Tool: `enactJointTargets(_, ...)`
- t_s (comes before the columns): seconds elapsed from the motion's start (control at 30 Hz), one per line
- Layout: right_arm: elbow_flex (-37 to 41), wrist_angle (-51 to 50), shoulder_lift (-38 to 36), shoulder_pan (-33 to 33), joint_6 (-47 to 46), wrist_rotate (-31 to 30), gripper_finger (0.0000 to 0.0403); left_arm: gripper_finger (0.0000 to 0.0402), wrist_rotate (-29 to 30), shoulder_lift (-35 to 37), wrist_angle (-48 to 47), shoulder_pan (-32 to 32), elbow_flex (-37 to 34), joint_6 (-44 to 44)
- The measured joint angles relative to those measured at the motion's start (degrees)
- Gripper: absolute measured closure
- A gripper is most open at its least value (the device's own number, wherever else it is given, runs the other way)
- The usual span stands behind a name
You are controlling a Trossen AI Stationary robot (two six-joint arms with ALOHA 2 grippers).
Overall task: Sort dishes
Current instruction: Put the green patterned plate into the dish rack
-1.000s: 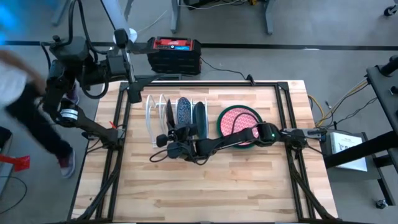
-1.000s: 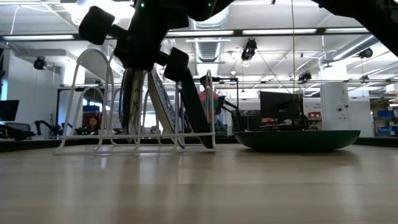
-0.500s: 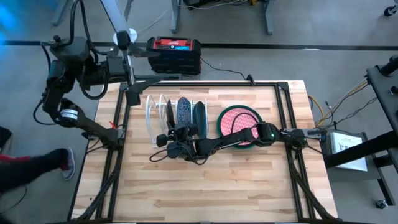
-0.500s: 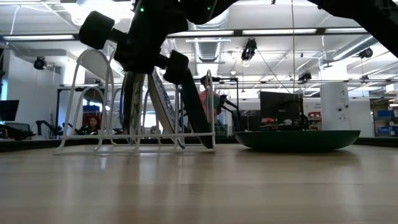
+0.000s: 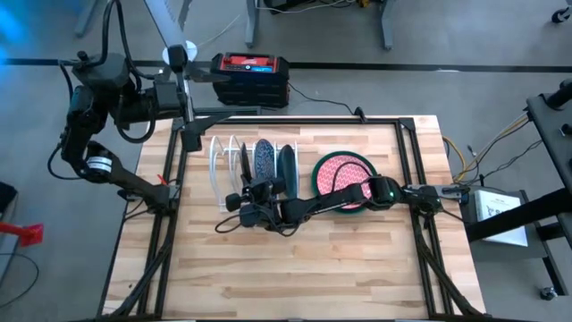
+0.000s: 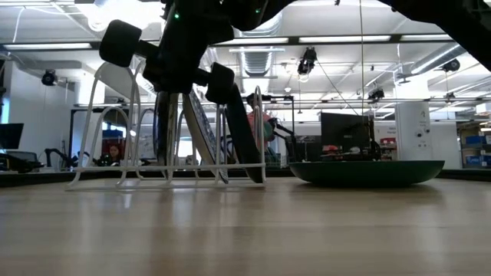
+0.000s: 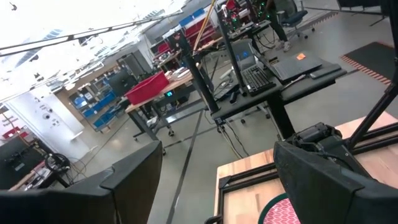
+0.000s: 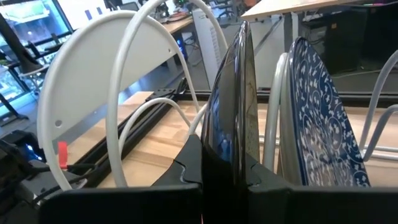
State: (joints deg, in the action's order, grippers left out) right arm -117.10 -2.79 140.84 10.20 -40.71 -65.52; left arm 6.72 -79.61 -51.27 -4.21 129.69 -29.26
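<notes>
Your right end effector (image 5: pixel 253 199) is clenched on the dark glossy round plate (image 8: pixel 231 118), standing upright in the white wire rack (image 5: pixel 225 170) beside the blue patterned plate (image 8: pixel 317 118). Next, probably open the gripper and let it go in the rack.

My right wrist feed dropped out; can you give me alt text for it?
The right tool grips the edge of a dark plate standing upright in the white rack. A blue patterned plate stands in the next slot, with wooden table beyond.

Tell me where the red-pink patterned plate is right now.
In the high view the red-pink patterned plate lies flat on a green plate, right of the white wire rack, under the right arm.
</notes>
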Motion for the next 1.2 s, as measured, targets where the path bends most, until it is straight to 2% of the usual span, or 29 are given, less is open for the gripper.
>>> enactJointTargets(0.23, 0.0, 0.0, 0.0, 0.0, 2.12, 0.0, 0.0395, 0.0106, 0.01, 0.0, -0.35, 0.0, 0.0, 0.0)
enactJointTargets(0.97, 0.94, 0.09, 0.0, -0.24, 0.21, 1.05, 0.0395, 0.0106, 0.02, -0.02, -0.7, -0.02, -0.04, -0.2)
enactJointTargets(1.2, 0.94, 0.32, 0.0, -0.26, -1.16, 0.88, 0.0344, 0.0106, 0.04, -0.02, -0.7, -0.01, -0.04, -0.2)
